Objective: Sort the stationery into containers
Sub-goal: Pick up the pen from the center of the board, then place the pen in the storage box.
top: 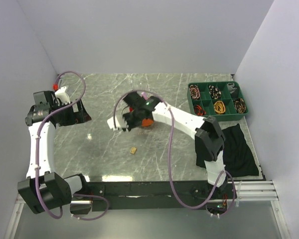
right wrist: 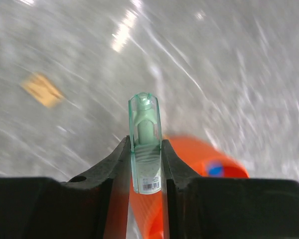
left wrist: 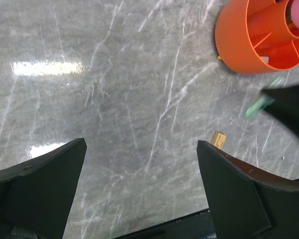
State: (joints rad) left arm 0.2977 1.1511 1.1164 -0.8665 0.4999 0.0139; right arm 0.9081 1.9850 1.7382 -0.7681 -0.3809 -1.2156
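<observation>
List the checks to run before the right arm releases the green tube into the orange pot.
1. Right gripper shut on green tube: ok.
2. Tube lined up over a section of the orange pot: cannot tell; the right wrist view is blurred.
3. Free outer sections in the pot: ok, those seen by the left wrist look empty but for a small white thing in one.
4. Left gripper open and apart from the pot: ok.
5. Yellow eraser out of the way on the table: ok.
</observation>
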